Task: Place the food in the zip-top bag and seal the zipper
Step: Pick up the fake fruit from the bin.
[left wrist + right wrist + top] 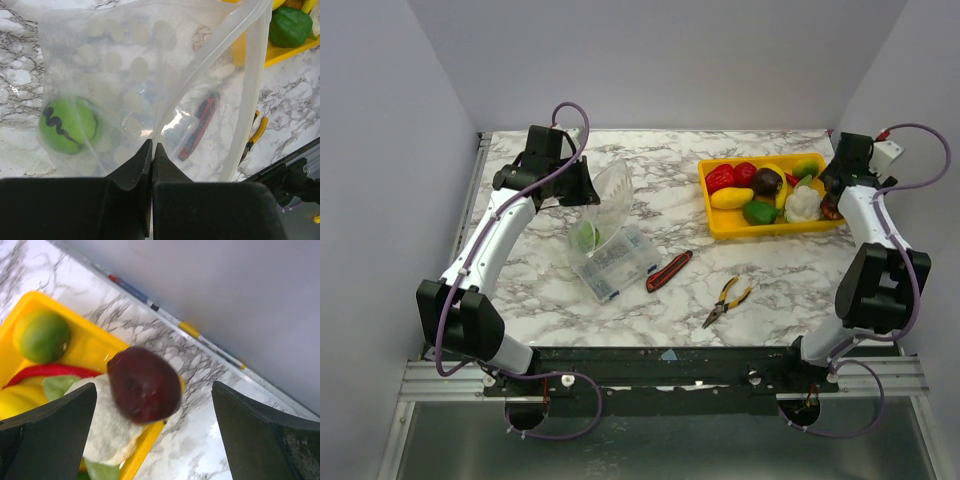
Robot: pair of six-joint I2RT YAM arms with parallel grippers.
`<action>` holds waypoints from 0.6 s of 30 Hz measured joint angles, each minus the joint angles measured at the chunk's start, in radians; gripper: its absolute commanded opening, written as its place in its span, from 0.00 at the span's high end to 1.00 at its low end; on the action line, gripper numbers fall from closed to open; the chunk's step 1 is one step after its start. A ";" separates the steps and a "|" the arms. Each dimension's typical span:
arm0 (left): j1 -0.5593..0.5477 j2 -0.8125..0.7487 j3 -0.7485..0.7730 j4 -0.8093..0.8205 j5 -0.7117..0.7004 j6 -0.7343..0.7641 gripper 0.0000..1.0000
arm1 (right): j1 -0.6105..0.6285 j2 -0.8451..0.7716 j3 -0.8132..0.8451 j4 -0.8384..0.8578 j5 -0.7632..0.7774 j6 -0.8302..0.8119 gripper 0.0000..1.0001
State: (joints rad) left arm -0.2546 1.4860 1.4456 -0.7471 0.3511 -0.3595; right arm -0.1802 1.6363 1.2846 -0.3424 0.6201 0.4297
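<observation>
Near edge, right of centre on the tabletop: yellow-handled pliers [726, 301], with a red-black utility knife [668, 271] just beyond. Left of centre: clear rigid compartment box [615, 262]. Clear crinkly zip-top bag [605, 195] stands up over the box. Left hand [152, 146] is pinched tight on the bag's edge. One green round toy piece [70, 125] is inside the bag. Far-right corner: yellow plastic tray [775, 231] holding red, yellow, green and white toy food. Right hand [152, 390] hangs over the tray's right end, spread wide, with a dark maroon piece [144, 385] in the tray beyond its fingertips, no contact.
</observation>
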 measured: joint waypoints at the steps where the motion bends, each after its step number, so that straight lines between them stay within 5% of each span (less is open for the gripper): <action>1: 0.000 0.000 -0.002 0.002 0.002 0.000 1.00 | -0.022 0.000 0.005 0.005 -0.008 -0.004 0.00; 18: 0.005 0.010 -0.010 0.006 0.009 0.000 1.00 | -0.193 0.129 0.037 0.077 -0.393 0.008 0.00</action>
State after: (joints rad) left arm -0.2501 1.4963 1.4353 -0.7406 0.3603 -0.3595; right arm -0.3737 1.7649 1.3220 -0.2653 0.2276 0.4374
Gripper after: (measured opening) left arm 0.009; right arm 0.998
